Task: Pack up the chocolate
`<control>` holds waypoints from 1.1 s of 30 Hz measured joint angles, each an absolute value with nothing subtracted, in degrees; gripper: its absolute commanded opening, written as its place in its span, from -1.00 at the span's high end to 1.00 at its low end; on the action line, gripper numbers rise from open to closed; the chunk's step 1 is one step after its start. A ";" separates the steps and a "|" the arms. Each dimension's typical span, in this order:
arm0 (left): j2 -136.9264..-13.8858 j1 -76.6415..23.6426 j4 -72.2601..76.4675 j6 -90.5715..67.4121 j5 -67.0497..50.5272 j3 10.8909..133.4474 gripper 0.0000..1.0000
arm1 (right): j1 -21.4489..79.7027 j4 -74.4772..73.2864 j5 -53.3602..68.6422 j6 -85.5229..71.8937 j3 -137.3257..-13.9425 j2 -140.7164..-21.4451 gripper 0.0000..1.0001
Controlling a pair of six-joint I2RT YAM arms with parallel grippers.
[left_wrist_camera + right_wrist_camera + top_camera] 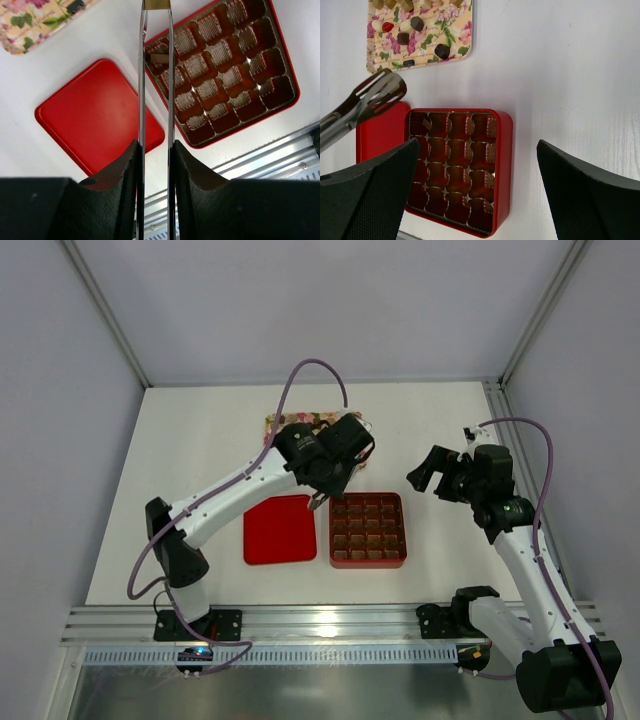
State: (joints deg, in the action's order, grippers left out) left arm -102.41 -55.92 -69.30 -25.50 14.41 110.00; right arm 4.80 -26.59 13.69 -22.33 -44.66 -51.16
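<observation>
I see the left pincer (155, 145) pinching steel tongs (142, 75), tips near the red box's (504, 150) corner. Right pincer (477, 145) spread wide, empty. One chocolate (426, 123) sits in a corner cell; others lie on the flowered tray (455, 55) on the tabletop (560, 60).

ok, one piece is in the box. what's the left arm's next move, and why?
Probably lower the tongs to the box and release another chocolate into a cell. Their tips hold a chocolate, only one piece sits in a corner cell of the box, the other cells look bare, and the tray holds plenty more.
</observation>
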 measured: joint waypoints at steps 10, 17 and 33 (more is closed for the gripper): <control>-101.10 -62.61 -68.58 -29.50 14.76 101.16 0.46 | 4.80 -26.59 13.69 -22.33 -44.66 -51.13 -0.99; -101.12 -63.37 -66.87 -29.89 14.74 100.66 0.42 | 4.80 -26.61 13.69 -22.33 -44.66 -51.16 -0.99; -101.30 -63.40 -65.21 -30.04 14.31 98.96 0.22 | 4.80 -26.61 13.69 -22.33 -44.66 -51.13 -0.99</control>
State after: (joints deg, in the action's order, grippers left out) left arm -101.30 -63.40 -65.21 -30.04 14.31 98.96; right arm 4.80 -26.61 13.69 -22.33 -44.66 -51.13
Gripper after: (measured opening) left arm 0.367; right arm 0.996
